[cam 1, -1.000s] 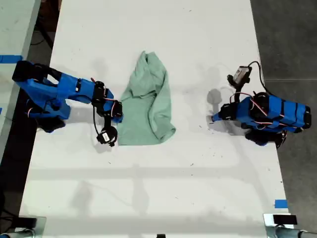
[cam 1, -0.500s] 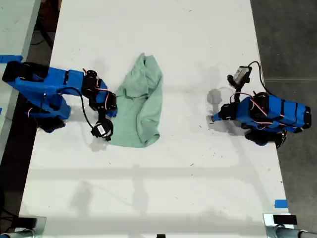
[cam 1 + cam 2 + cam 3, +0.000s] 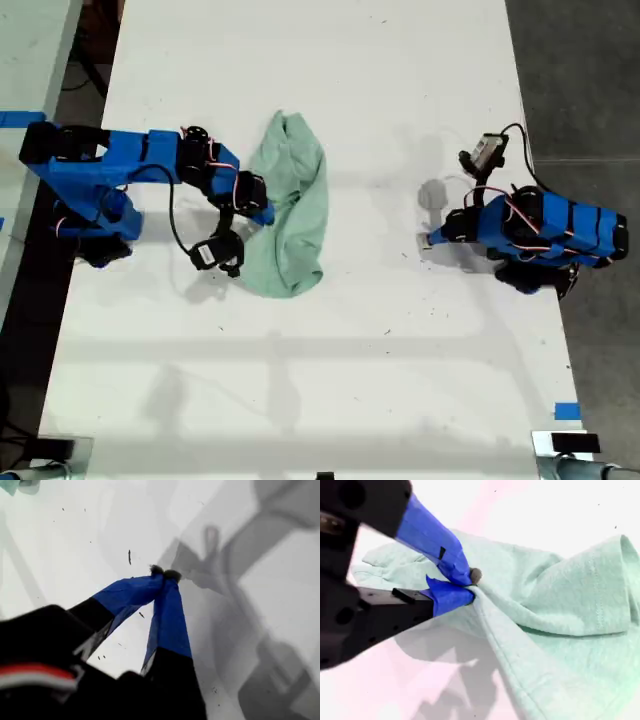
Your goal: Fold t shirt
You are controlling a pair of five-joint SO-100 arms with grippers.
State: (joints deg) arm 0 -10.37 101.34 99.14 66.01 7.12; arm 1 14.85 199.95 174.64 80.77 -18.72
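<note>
My second gripper is clamped on the t shirt: in the second wrist view its two blue-taped fingers meet at the tips with a fold of the pale mint-green fabric pinched between them, the cloth drawn up from there into a taut ridge. In the exterior view this gripper sits at the end of the arm reaching in from the exterior view's left, at the left edge of the bunched garment. The t shirt lies crumpled in a long, narrow heap on the white table, a little toward the exterior view's left of the table's middle, well apart from the other arm. My first gripper has its blue fingers brought together at the tips with nothing between them, just above the bare tabletop. In the exterior view it sits folded back on its arm at the exterior view's right.
</note>
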